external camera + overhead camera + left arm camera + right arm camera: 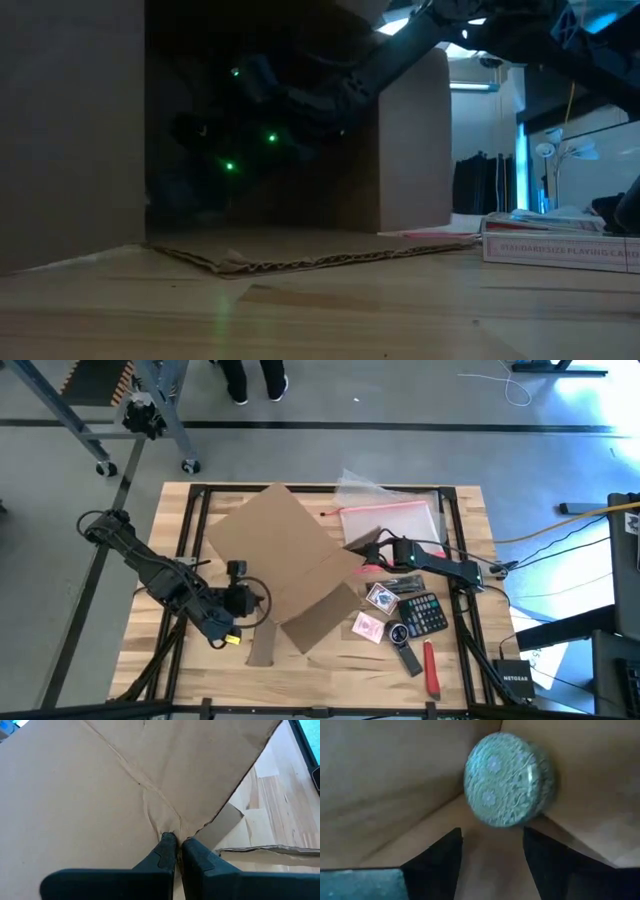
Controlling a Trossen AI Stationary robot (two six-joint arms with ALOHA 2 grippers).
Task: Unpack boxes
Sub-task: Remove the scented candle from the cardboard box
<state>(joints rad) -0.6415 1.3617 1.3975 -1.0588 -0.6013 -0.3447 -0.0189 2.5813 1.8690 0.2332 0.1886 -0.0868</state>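
High view: I see the box (285, 555) lying on its side mid-table, its open end toward the right. My left gripper (243, 600) sits at its left edge; my right gripper (372, 552) reaches into the opening. A pouch (392, 518), 2 card packs (374, 612) and a calculator (423, 614) lie just beside it.

Low view: I look into the dark box interior, with the right arm coming in from above.

Left wrist view: my fingers (167, 851) are pressed together, pinching a creased box corner. If that thin pinch slips, the box could slide.

Right wrist view: my fingers (442, 857) stand apart, empty, short of a round patterned tin (507, 780) inside. A nudge could roll it deeper.
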